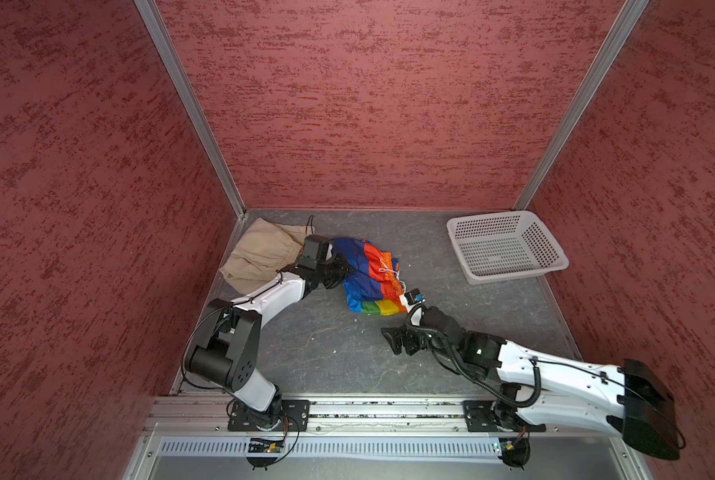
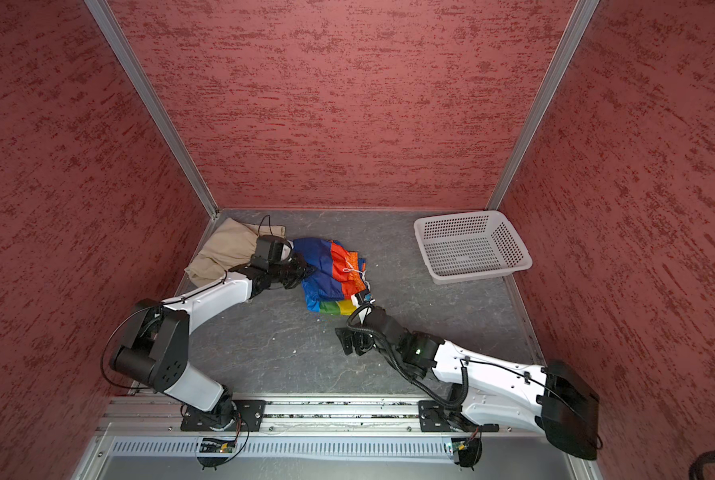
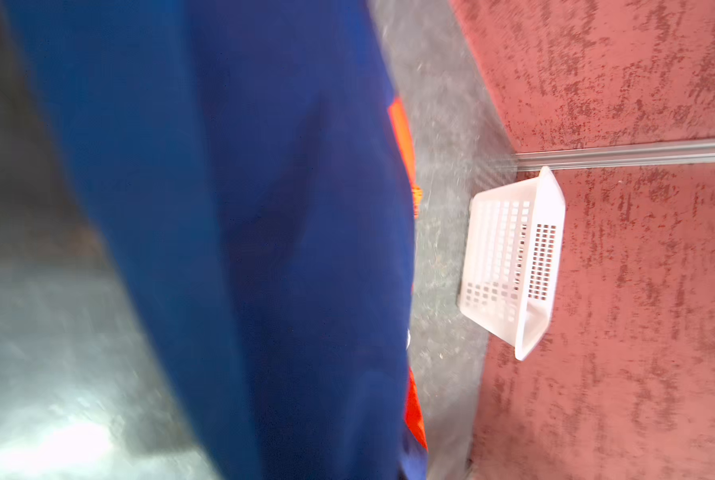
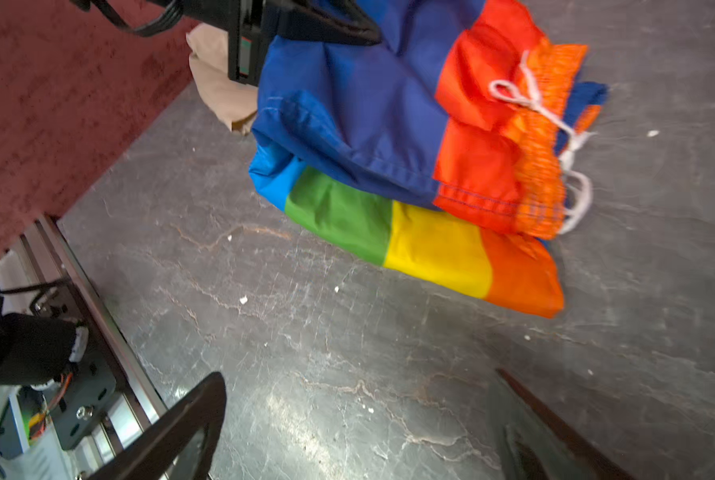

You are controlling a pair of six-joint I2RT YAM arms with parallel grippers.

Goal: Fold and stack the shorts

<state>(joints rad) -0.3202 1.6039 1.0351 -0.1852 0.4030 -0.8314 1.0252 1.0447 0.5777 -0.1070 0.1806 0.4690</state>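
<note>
Two grippers: my right one spread wide, my left one pressed together on cloth.
Right gripper (image 4: 360, 374): nearest to me, nearer than the basket (image 1: 513, 275) and off toward its left-arm side. Both fingers (image 4: 189, 419) stand far apart with only bare grey table (image 1: 326, 357) between them. Nothing is held or touched.
Rainbow shorts (image 1: 370, 276): farther out, about level with the basket and well apart from it on its left-arm side. They are a folded bundle, the navy side lifted off the table by my left gripper.
Rainbow shorts, axis: the long axis runs near to far, slanting away from the basket as it goes back. The orange waistband (image 4: 542, 166) and white drawstring (image 4: 574, 151) face the basket. The green, yellow and orange striped edge is the near end.
Left gripper (image 1: 345, 270): on the bundle's side away from the basket, jaws closed, pinching the navy panel (image 3: 264, 249) at its edge. That cloth fills my left wrist view in a blur, so I cannot make out the exact bite.
Khaki shorts (image 1: 256, 253): farthest from the basket, in the far corner on the left-arm side, partly under my left wrist.
Khaki shorts, axis: the gathered waist is on the side toward the basket. My arm covers too much for me to tell the long axis.
Basket: white, perforated, upright, in the far corner on my right-arm side.
</note>
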